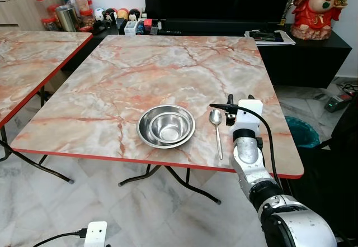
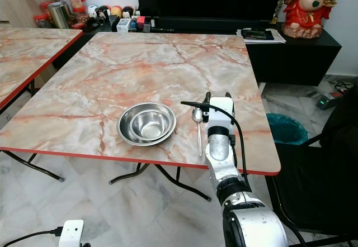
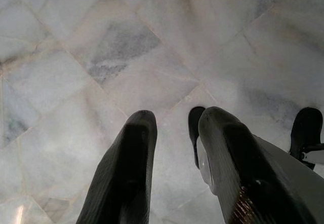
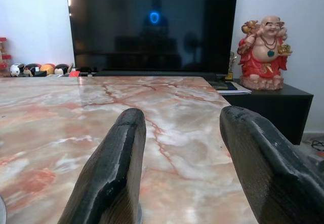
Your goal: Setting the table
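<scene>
Right claw [image 4: 177,168] wide open, holding nothing, low over the table [image 1: 112,90] just right of the spoon [image 1: 216,125]. Spoon lies flat beside the nested steel bowls [image 1: 166,126]. Left claw [image 3: 174,168] hangs parted over the floor, empty.

Right pincer [image 4: 179,148] agape; left pincer [image 3: 174,153] hangs, parted.

Second table [image 1: 28,62] far left, cut by frame edge. Statue [image 1: 320,6] head cropped at top. Jars [image 1: 75,6] far left: labels too small.
</scene>
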{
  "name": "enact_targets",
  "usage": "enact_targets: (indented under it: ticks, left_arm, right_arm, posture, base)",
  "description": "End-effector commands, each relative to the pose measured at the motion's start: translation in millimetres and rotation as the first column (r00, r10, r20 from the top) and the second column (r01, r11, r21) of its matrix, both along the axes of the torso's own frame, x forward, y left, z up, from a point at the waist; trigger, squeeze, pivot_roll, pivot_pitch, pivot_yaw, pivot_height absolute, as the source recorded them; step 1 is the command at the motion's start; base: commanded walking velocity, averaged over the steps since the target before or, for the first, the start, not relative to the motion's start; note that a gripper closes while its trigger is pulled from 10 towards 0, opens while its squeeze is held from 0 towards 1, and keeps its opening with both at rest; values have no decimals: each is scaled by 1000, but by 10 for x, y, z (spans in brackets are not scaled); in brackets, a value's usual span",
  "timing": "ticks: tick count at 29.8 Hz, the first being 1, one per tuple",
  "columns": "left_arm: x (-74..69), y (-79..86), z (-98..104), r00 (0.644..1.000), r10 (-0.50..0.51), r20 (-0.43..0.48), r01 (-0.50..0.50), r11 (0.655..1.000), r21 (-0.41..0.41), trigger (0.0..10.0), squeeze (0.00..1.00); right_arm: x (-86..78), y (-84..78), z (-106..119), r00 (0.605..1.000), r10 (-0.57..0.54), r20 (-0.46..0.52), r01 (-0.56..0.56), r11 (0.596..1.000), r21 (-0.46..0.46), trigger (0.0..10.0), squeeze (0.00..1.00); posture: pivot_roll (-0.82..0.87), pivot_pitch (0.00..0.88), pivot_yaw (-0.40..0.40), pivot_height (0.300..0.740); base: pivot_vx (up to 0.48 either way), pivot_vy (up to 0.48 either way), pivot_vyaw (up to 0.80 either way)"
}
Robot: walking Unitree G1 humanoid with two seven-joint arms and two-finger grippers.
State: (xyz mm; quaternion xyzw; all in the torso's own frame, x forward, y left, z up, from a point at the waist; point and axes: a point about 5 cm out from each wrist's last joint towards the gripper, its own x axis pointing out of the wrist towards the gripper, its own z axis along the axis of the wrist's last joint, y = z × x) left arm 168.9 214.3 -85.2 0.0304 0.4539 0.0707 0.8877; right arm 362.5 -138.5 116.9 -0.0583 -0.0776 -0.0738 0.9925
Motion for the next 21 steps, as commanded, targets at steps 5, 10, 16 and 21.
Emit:
enact_targets:
  ticks: [5,10,16,21]
  left_arm:
    - [2,-15,-3,1000,25,2,-25,1000,3,10000,0]
    - [-15,-30,-13,1000,27,-2,-27,1000,1,10000,0]
    - [-26,-36,-19,1000,31,-4,-31,1000,-1,10000,0]
    - [-25,-35,-18,1000,22,-5,-22,1000,2,10000,0]
  right_arm:
    - [69,113,221,996,39,86,-40,999,16,10000,0]
    - [94,128,283,994,43,102,-45,999,16,10000,0]
    - [77,161,261,993,58,99,-60,998,15,10000,0]
    - [61,172,245,993,55,101,-58,998,23,10000,0]
  posture:
    - [63,0,5,740]
    - [67,0,-3,740]
    - [60,0,-2,740]
    - [54,0,8,740]
  base:
    - [0,218,0]
    - [0,307,0]
    - [0,432,0]
    - [0,480,0]
